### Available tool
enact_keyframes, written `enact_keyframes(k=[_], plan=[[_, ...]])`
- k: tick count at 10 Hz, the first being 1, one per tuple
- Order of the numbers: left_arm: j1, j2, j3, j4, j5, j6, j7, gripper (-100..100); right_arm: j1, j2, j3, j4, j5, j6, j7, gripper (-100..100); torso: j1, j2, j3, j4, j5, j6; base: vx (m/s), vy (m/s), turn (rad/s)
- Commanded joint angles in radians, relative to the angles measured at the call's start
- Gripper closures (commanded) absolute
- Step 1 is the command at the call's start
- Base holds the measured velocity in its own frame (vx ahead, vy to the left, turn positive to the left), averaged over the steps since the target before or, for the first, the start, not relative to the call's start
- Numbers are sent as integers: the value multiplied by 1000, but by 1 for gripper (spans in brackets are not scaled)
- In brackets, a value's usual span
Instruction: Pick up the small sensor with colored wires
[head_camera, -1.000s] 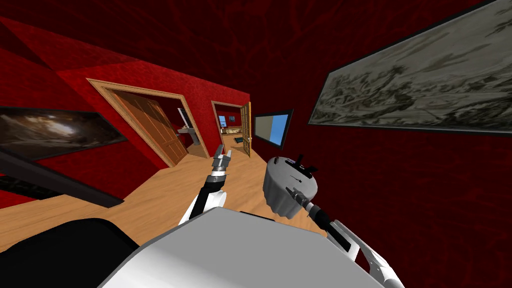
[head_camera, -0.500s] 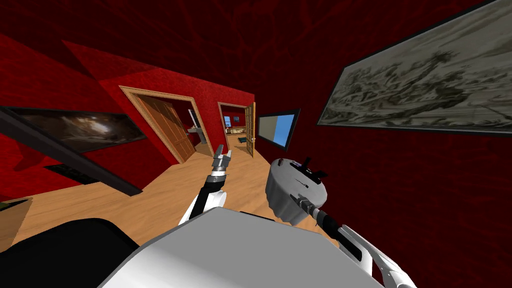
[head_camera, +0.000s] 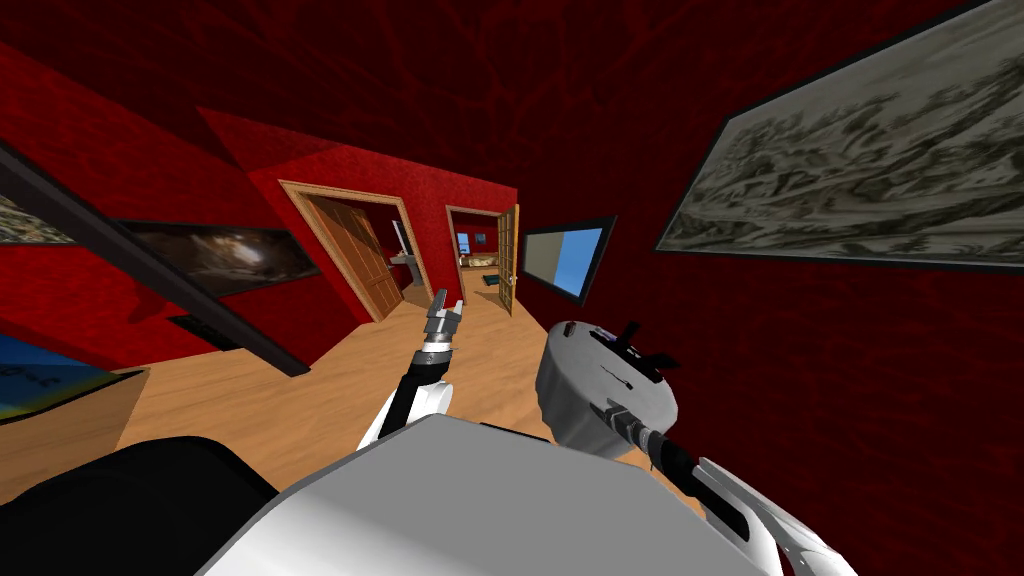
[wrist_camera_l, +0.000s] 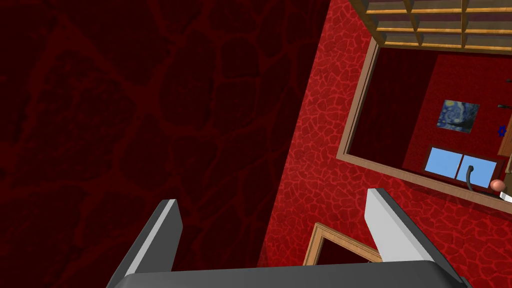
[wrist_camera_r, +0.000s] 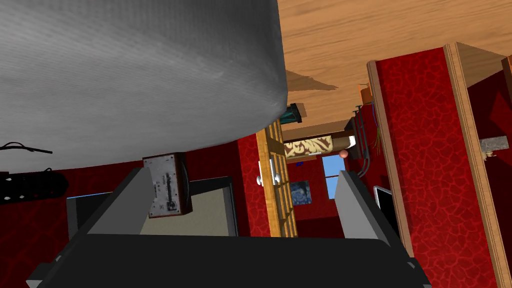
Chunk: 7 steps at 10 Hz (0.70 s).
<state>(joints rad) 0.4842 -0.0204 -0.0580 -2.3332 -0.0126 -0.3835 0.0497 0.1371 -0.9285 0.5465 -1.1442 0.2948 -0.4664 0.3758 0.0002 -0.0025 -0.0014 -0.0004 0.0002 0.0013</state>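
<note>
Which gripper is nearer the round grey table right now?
Right. The right gripper, open, sits at the near edge of the round grey table; the left gripper hangs apart from it, over the wooden floor.

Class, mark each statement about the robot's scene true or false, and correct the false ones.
1. The left pincer is open. True.
2. The right pincer is shut on an object. False: its fingers stand apart, gripping nothing.
3. The round table is grey-white, with small dark items on top. True.
4. The left pincer is at the round table. False: the right pincer is at its edge; the left is held above the wooden floor.
5. The walls are blue. False: they are red.
</note>
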Motion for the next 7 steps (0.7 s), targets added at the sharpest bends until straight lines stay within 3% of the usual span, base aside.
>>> enact_keyframes(k=[1,2,4,5,6,7], plan=[[0,0,0,0,0,0,0,0,-5,-2,5,41,3,-10,4,-100,0,0,0,0,0,0,27,4,-16],[0,0,0,0,0,0,0,0,-20,-37,45,85,25,-12,14,-100,-1,1,0,0,0,0,41,15,184],[0,0,0,0,0,0,0,0,-20,-37,45,97,25,-12,14,-100,-1,0,0,0,0,0,34,3,49],[0,0,0,0,0,0,0,0,-35,-71,83,127,46,-15,22,-100,-1,1,1,0,0,0,53,20,153],[0,0,0,0,0,0,0,0,-35,-71,83,151,46,-15,22,-100,0,0,0,0,0,0,56,17,103],[0,0,0,0,0,0,0,0,-49,-104,121,187,66,-17,28,-100,0,-1,0,0,0,0,73,18,172]])
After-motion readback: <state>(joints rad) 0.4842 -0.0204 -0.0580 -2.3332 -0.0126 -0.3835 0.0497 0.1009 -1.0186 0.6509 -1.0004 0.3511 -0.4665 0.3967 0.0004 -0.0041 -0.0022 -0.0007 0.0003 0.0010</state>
